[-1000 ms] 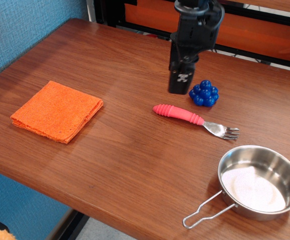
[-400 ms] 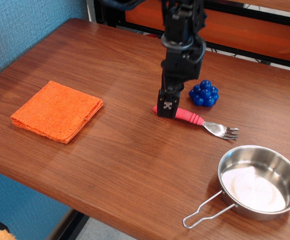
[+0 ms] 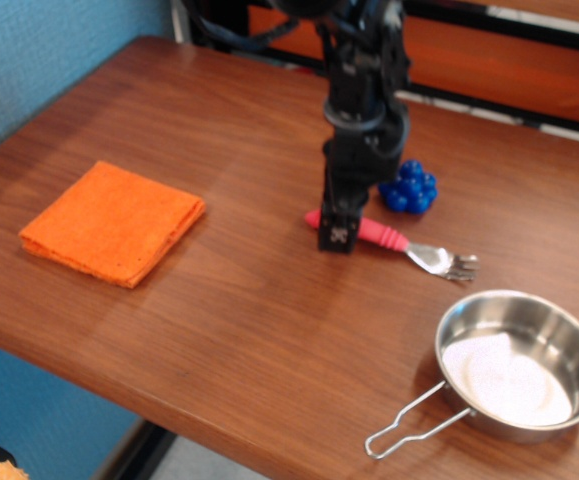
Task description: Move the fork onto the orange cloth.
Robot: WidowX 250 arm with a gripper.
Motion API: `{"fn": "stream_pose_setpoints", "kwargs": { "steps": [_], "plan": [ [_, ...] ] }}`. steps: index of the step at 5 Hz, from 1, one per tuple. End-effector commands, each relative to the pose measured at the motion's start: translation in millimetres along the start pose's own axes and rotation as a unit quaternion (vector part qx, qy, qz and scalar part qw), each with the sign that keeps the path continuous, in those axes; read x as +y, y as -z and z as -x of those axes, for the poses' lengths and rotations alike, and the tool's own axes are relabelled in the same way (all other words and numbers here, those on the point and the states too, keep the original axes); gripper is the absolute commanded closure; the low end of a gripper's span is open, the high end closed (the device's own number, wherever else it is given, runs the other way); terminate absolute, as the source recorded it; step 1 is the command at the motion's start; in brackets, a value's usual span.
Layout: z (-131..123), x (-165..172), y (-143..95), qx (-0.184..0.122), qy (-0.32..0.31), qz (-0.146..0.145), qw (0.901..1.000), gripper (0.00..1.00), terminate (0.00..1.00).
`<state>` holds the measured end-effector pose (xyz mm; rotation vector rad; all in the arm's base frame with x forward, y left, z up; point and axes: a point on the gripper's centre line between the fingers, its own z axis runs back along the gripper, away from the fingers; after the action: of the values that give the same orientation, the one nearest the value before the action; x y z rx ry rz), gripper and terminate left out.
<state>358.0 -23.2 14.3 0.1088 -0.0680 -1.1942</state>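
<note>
The gripper [image 3: 337, 238] is down at the table over the rear end of the fork [image 3: 394, 243], covering the pink ribbed handle just in from its butt; from this angle I cannot tell whether its jaws are parted or closed on the handle. The fork lies flat on the wooden table [image 3: 239, 330], tines pointing right toward the steel pan [image 3: 521, 364], with the blue knobbly ball [image 3: 409, 187] just behind it. The orange cloth [image 3: 112, 220] sits well apart, at the left of the table.

Risks, as I judge them: the grip falls on the rear half of the handle, so the heavier tine end could droop or swing out on lifting, and the fork might twist free partway across. The ribbed plastic is rounded, so jaws closing off-centre could squirt it sideways, toward the ball or the pan. A low carry could drag the tines along the wood, or catch the cloth's folded edge and rumple it
</note>
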Motion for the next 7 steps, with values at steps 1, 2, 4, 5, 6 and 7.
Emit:
{"fn": "stream_pose_setpoints", "kwargs": {
  "steps": [1, 2, 4, 5, 6, 7],
  "plan": [
    [-6.1, 12.2, -6.0, -0.007, -0.02, -0.004, 0.9998, 0.0, 0.0],
    [-1.9, 11.0, -4.2, -0.019, -0.014, 0.003, 0.9997, 1.0, 0.0],
    [8.1, 11.2, -12.9, -0.028, 0.002, 0.021, 0.9994, 1.0, 0.0],
    [9.1, 14.2, -26.6, -0.022, 0.005, 0.013, 0.9996, 1.0, 0.0],
    [13.4, 16.8, -47.4, -0.026, 0.005, 0.004, 0.9996, 1.0, 0.0],
    [30.3, 23.3, -65.3, -0.04, -0.043, 0.001, 0.9983, 1.0, 0.0]
  ]
}}
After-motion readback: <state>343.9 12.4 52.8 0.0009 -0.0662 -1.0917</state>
